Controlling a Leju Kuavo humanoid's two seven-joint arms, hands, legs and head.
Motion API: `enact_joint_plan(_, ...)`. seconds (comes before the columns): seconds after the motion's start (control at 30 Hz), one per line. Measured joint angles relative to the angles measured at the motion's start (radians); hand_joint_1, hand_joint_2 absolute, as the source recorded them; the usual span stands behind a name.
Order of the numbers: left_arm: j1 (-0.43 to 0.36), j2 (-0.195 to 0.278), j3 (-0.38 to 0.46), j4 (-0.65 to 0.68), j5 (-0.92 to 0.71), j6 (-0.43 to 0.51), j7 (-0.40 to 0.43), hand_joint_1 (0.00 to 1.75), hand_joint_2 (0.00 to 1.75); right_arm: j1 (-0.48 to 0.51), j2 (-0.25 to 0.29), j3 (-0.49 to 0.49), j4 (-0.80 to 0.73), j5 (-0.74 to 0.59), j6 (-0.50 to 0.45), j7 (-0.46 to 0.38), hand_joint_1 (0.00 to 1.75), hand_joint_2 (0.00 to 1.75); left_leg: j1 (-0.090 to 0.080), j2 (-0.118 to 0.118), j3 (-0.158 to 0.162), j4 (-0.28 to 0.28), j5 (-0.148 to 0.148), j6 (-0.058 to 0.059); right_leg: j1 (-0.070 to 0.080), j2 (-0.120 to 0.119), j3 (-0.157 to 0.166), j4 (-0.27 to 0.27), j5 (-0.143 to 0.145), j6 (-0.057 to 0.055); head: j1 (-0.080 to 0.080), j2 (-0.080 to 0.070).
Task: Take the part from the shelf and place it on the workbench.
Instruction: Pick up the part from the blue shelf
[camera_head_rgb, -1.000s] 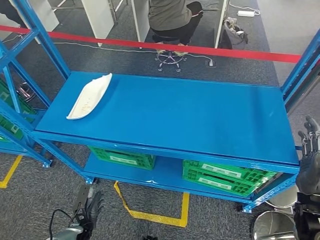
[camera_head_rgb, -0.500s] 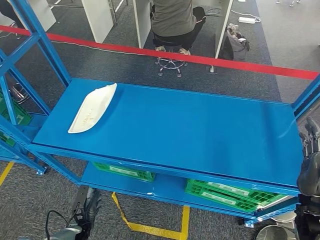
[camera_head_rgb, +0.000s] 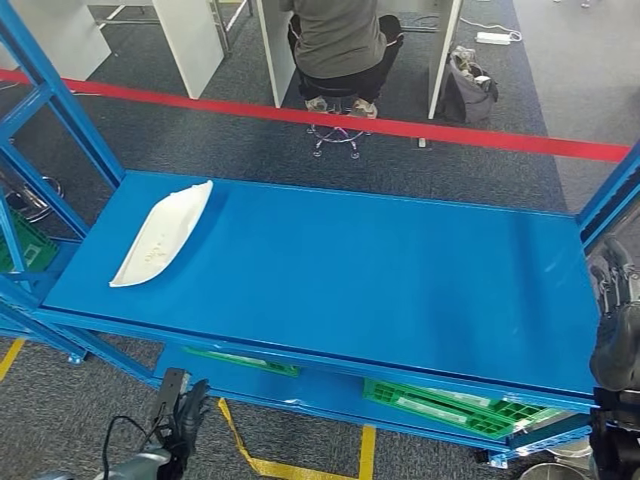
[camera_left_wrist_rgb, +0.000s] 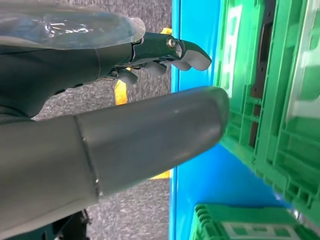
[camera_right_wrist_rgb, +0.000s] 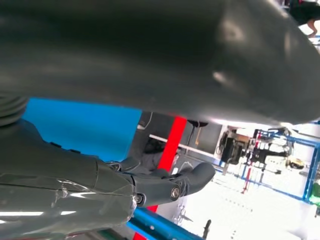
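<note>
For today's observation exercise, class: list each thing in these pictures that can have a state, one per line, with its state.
White part: lying flat on the blue shelf's top level, near its left end, untouched.
Left hand: low in front of the shelf, fingers apart, holding nothing.
Right hand: raised by the shelf's right end, holding nothing.
Green crates: stored on the lower level.

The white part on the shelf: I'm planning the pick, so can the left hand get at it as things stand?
Probably yes. The white part lies alone on the blue shelf top, nothing over or beside it. The left hand hangs low, below the shelf edge, holding nothing, so it must rise first.
</note>
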Motion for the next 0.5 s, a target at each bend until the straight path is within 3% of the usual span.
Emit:
enact_joint_plan(0.13, -0.001, 0.003, 0.003, 0.000, 0.001, 0.006, -0.008, 0.00, 0.00, -0.001, 0.000, 0.001, 0.000, -0.002, 0.008, -0.001, 0.00, 0.00, -0.001, 0.000, 0.000, -0.003, -0.001, 0.001, -0.002, -0.001, 0.000, -0.001, -0.001, -0.002, -0.001, 0.000)
enact_joint_plan(0.23, -0.001, 0.006, 0.003, 0.000, 0.000, 0.007, -0.011, 0.00, 0.00, -0.003, 0.000, 0.002, 0.001, -0.001, 0.012, -0.001, 0.00, 0.00, -0.002, 0.000, -0.003, -0.002, 0.001, 0.008, -0.005, -0.002, 0.000, -0.006, 0.006, 0.004, -0.004, 0.000)
enact_joint_plan(0.33, -0.002, 0.007, 0.004, 0.000, 0.000, 0.007, -0.012, 0.00, 0.00, -0.005, 0.000, 0.003, 0.000, 0.005, 0.017, -0.001, 0.00, 0.00, 0.009, -0.001, 0.011, -0.043, 0.028, 0.014, -0.001, -0.004, -0.002, -0.011, 0.007, 0.013, -0.005, 0.000)
enact_joint_plan(0.4, -0.003, 0.006, 0.004, 0.000, 0.000, 0.007, -0.012, 0.00, 0.00, -0.008, 0.000, 0.004, 0.001, 0.011, 0.021, -0.001, 0.00, 0.00, 0.016, -0.002, 0.019, -0.064, 0.043, 0.013, -0.002, -0.003, -0.025, 0.035, -0.025, 0.020, -0.001, 0.000)
enact_joint_plan(0.5, 0.002, 0.005, 0.004, 0.000, 0.001, 0.007, -0.014, 0.00, 0.00, -0.010, 0.000, 0.005, 0.005, 0.015, 0.024, 0.001, 0.00, 0.00, 0.023, -0.008, 0.016, -0.064, 0.045, 0.011, -0.014, -0.003, -0.096, 0.209, -0.102, 0.037, 0.004, 0.000)
